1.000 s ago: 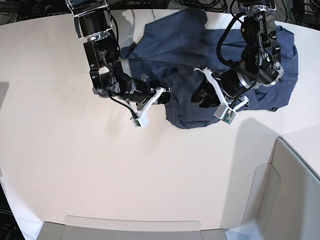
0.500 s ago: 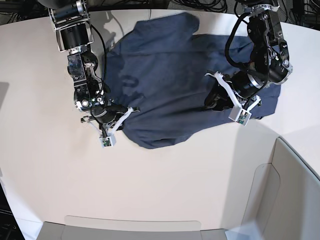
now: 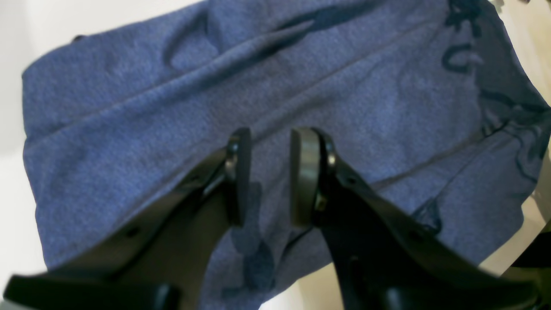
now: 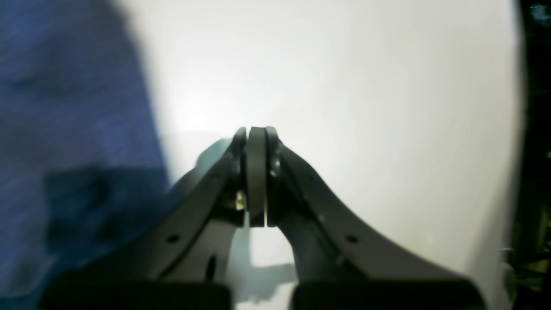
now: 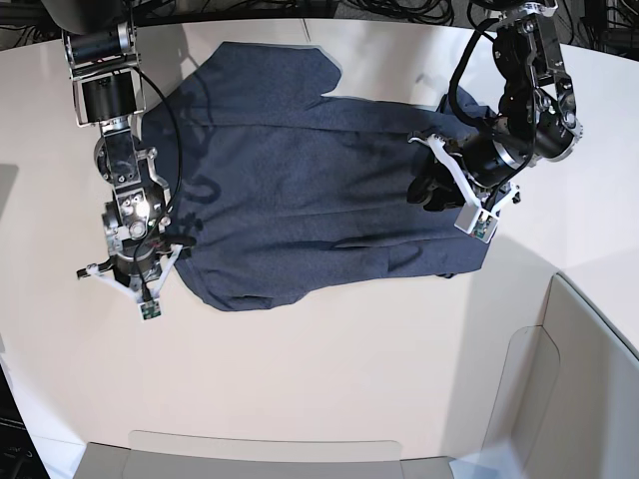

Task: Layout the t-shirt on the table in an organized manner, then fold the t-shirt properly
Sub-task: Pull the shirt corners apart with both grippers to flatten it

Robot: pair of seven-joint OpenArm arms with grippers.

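- Broadly, the t-shirt (image 5: 310, 190) lies spread across the far half of the table (image 5: 329, 379), its long axis running from the table's left side towards its right in the base view, with a lobe of cloth reaching up to the far edge
- The left gripper (image 3: 269, 174) hovers over the shirt's right end in the base view; its jaws stand apart with cloth below them, and nothing is pinched between the pads
- The right gripper (image 4: 257, 172) sits at the shirt's left end near the table's left edge; its pads are pressed flat together with no cloth between them, and the shirt lies just to its left in the wrist view, over bare table
- Each arm is nearest its own end of the shirt, so the coming move likely turns on working at those two ends
- Dark shapes (image 3: 460, 38) lie on the fabric in the left wrist view, shadows of the arms and their cables, and no word can be read
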